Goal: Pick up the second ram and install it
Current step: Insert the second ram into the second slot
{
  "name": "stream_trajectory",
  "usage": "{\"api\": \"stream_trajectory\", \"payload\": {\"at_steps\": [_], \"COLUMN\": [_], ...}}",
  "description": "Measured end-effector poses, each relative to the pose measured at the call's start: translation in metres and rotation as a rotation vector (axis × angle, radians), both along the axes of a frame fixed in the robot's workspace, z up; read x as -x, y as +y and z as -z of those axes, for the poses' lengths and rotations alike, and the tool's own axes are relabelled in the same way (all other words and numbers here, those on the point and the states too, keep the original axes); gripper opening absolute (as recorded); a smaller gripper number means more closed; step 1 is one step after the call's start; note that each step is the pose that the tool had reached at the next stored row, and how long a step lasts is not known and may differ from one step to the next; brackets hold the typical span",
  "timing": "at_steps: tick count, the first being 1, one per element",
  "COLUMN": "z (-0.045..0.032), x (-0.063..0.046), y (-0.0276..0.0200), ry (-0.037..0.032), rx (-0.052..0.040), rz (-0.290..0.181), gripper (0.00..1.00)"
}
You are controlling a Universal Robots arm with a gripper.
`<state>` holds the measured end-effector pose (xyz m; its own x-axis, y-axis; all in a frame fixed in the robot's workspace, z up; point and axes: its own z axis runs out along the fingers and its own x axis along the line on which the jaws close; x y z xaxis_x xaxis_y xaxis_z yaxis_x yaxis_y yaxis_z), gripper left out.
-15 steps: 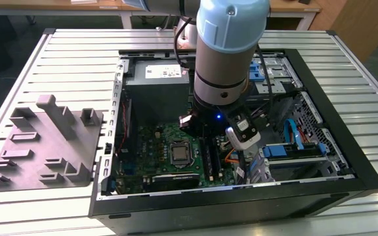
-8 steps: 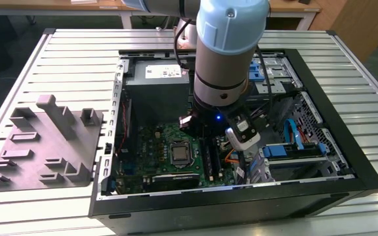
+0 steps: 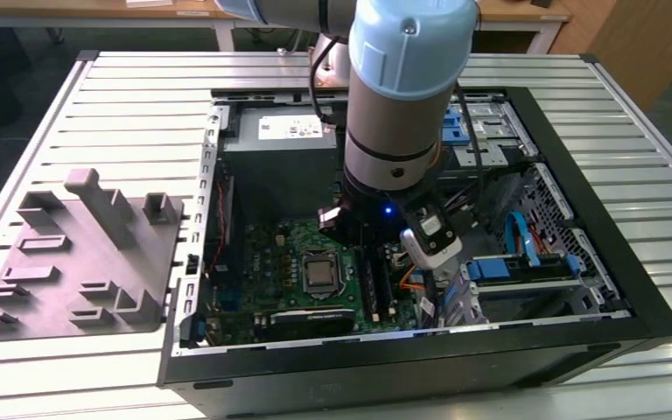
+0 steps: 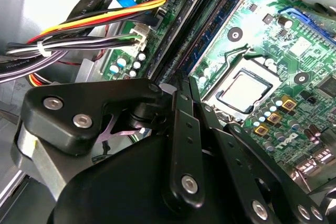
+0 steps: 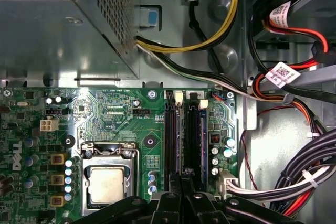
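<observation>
My gripper (image 3: 369,254) reaches down into the open computer case (image 3: 570,332), over the black memory slots (image 5: 170,135) of the green motherboard (image 5: 115,114). Its fingers are shut tip to tip in both wrist views, gripper (image 4: 181,85) (image 5: 182,174), and nothing shows between them. A dark blue-green ram stick (image 4: 218,22) (image 5: 202,135) stands upright in a slot just past the fingertips. I cannot tell whether this stick is the second ram, or whether the fingertips touch it.
The processor socket (image 5: 107,182) lies beside the slots. The grey power-supply box (image 5: 63,30) stands at the board's far edge. Cable bundles (image 5: 304,177) and blue drive-bay parts (image 3: 511,262) crowd the other side. A grey holder fixture (image 3: 80,254) sits on the slatted table at the exterior view's left.
</observation>
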<state>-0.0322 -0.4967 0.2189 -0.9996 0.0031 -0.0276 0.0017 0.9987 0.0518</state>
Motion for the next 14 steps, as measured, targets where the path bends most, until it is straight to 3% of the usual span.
{"api": "stream_trajectory", "payload": {"at_steps": [14], "z": [0.0042], "x": [0.0000], "y": [0.0001], "ry": [-0.0001], "rx": [-0.0010], "rz": [0.000], "gripper": [0.12]}}
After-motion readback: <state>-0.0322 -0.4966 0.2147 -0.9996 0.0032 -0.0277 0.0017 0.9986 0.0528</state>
